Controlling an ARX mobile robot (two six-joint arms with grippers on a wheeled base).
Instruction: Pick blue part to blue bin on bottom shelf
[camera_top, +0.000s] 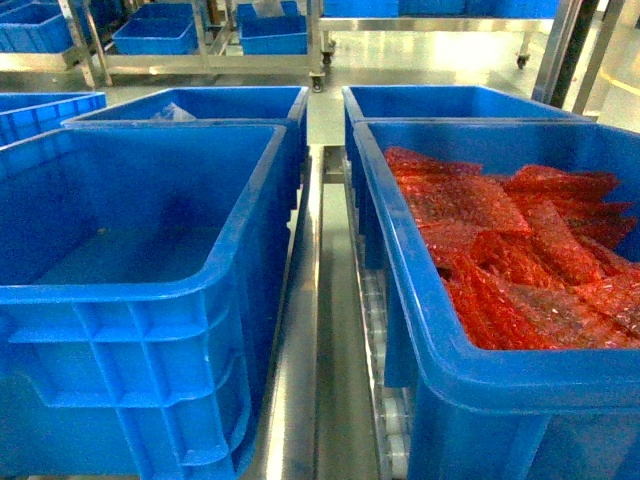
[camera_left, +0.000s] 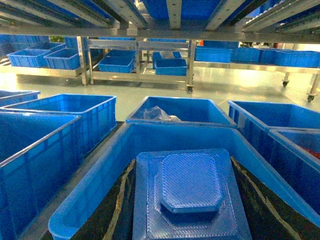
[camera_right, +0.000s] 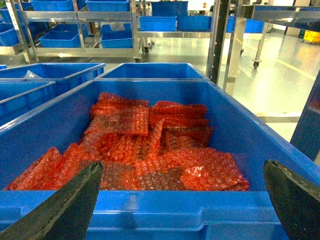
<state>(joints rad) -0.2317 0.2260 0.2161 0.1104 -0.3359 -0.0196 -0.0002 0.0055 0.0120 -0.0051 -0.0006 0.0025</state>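
Observation:
In the left wrist view the blue part (camera_left: 189, 186), a ribbed square plate with a raised eight-sided top, sits between the dark fingers (camera_left: 118, 210) of my left gripper (camera_left: 185, 200), which is shut on it. The part hangs over the near end of an empty blue bin (camera_left: 80, 200). This bin is the front left one (camera_top: 130, 250) in the head view. It stands on the bottom shelf (camera_top: 300, 330), a steel rack with white rollers (camera_top: 385, 400). My right gripper (camera_right: 182, 165) is open at the near wall of another bin. The head view shows neither gripper.
The front right bin (camera_top: 400, 260) holds several red bubble-wrap bags (camera_right: 150, 145). Behind the left bin, a further bin (camera_left: 175, 107) holds a clear plastic bag (camera_left: 157, 114). More blue bins stand on racks across the aisle (camera_top: 200, 35). An upper rack level (camera_left: 172, 15) runs overhead.

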